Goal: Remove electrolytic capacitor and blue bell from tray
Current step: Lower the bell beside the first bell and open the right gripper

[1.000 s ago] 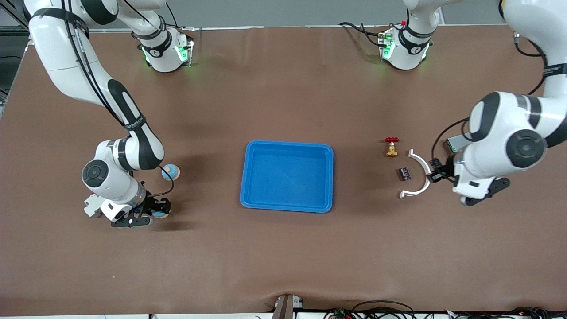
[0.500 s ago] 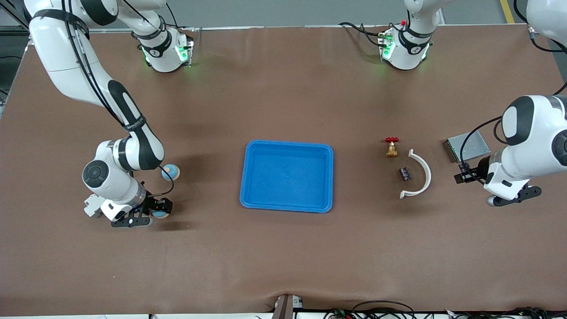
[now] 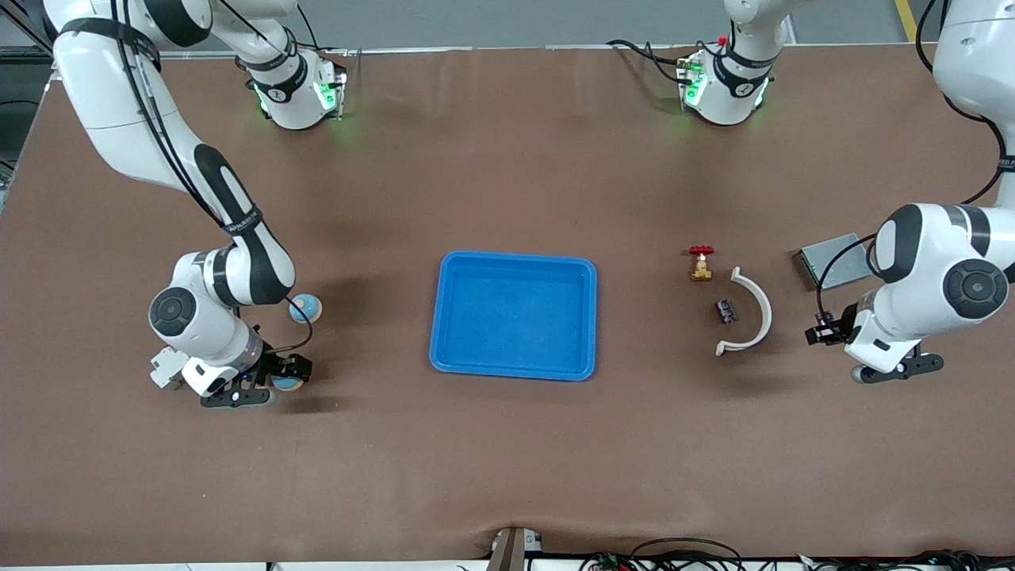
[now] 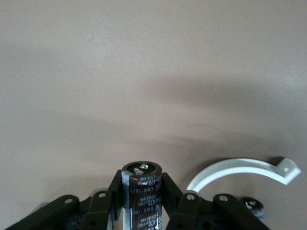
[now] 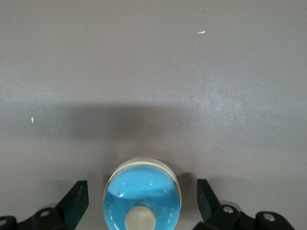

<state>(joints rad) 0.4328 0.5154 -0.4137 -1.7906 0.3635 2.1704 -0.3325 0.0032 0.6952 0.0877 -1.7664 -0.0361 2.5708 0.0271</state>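
My left gripper [image 4: 140,203], over the table [image 3: 507,460] at the left arm's end near a white curved bracket [image 3: 752,311], has its jaws clamped on an upright capacitor [image 4: 140,194]. My right gripper [image 5: 141,203], at the right arm's end, has its jaws spread wide on either side of the blue bell [image 5: 142,196], not touching it. A second bell [image 3: 305,308] sits close by, farther from the front camera. The blue tray [image 3: 514,262] lies at the centre.

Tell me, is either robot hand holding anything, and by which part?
The left gripper clamps a capacitor by its sides. The right gripper stands open around a blue bell.
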